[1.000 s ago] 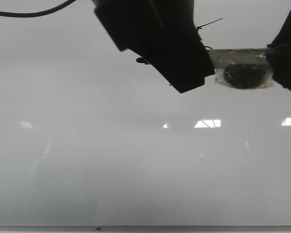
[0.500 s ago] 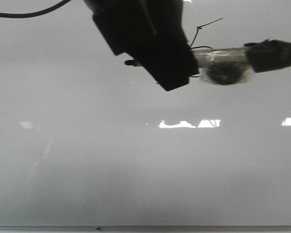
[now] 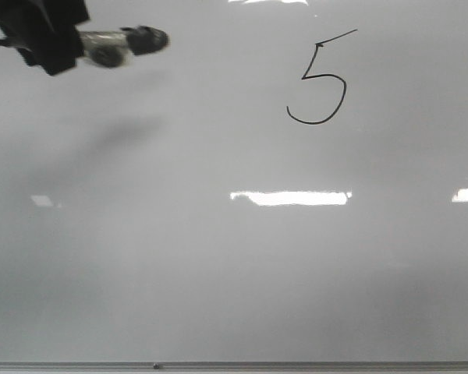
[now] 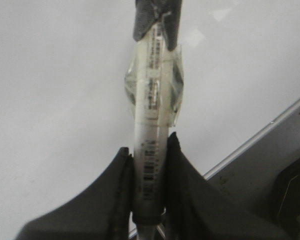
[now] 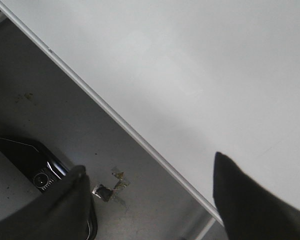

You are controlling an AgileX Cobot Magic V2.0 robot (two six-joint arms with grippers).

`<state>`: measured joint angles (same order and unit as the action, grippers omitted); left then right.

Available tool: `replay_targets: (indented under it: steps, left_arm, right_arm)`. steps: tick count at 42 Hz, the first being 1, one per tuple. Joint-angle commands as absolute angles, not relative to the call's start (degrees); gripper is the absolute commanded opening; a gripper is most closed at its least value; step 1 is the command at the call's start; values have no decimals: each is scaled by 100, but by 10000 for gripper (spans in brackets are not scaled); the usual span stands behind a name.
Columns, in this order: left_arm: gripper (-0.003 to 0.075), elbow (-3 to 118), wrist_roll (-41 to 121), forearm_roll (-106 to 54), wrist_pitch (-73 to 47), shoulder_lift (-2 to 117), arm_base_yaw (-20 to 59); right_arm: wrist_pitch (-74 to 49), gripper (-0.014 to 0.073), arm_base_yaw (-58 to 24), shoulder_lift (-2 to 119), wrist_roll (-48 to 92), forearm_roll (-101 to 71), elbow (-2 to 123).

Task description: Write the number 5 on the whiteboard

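Note:
The number 5 [image 3: 320, 82] stands in thin black ink at the upper right of the whiteboard [image 3: 218, 273]. My left gripper [image 4: 149, 145] is shut on a white marker [image 4: 151, 120] with clear tape round its barrel and a black cap end [image 4: 155, 17]. In the front view this gripper [image 3: 76, 43] is at the far upper left, well left of the 5, and the marker [image 3: 125, 43] points right above the board. My right gripper [image 5: 150, 170] is open and empty over the whiteboard's metal edge strip [image 5: 115, 117].
Bright rectangular light glints [image 3: 290, 198] lie across the board. The board's near edge strip [image 3: 234, 365] runs along the bottom. Beyond the edge, the right wrist view shows grey floor with a taped scrap [image 5: 110, 187] and a dark base [image 5: 25, 165].
My left gripper with the marker has swung from over the 5 far to the left, uncovering the written digit. The dark arm part at the right edge has left the front view.

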<state>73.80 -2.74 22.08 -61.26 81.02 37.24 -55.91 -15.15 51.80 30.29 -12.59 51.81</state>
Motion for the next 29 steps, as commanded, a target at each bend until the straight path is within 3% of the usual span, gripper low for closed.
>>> replay_targets:
  steps: [1, 14, 21, 29]
  left_arm:
    - [29, 7519, -406, 2090, -5986, 7580, 3106]
    - [29, 6187, -928, 1848, -4306, 6492, 1255]
    - [29, 4934, -1285, 1178, -1784, 6257, 518]
    - [29, 3963, -1285, 1013, 421, 6513, 427]
  right_arm:
    - [-5375, 538, -1484, 5115, 3007, -1289, 5357]
    - [-5311, 538, -1484, 5115, 3007, -1294, 5357]
    - [-5308, 538, -1484, 5115, 3007, -1299, 5357]
    - [-5308, 538, -1484, 5127, 3007, -1313, 5357]
